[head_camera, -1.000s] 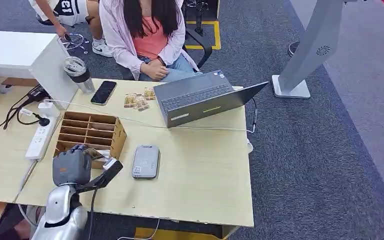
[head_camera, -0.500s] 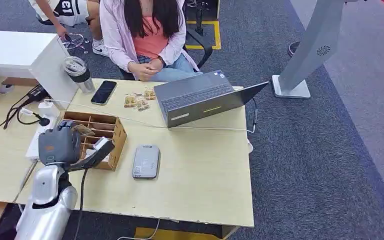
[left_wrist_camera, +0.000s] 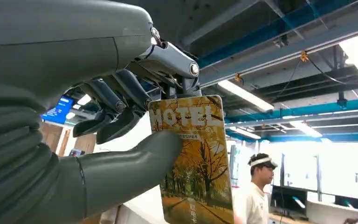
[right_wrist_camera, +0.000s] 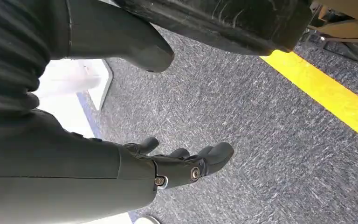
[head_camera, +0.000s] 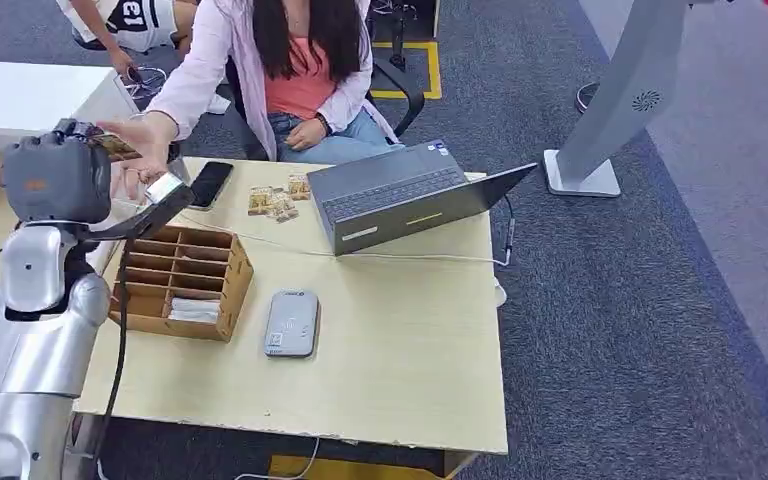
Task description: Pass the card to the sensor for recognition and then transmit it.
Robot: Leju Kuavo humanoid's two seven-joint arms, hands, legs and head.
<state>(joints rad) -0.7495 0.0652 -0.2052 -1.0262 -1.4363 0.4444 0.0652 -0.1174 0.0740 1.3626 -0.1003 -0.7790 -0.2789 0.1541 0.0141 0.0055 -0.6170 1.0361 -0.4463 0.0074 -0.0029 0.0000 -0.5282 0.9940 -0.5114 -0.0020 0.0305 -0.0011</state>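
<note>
Yellow card (left_wrist_camera: 193,158) is pinched in the left hand (head_camera: 55,180), now lifted from the box (head_camera: 180,280) to a person's hand (head_camera: 145,135); handover looks near.

bare pale wooden tabletop (head_camera: 400,340) lies open right of the grey card reader (head_camera: 292,323); the compartmented wooden box (head_camera: 182,279) and open grey laptop (head_camera: 400,195) block elsewhere.

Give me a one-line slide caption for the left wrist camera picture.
Left hand pinches a hotel card printed with autumn trees, raised against a ceiling of strip lights.
</note>
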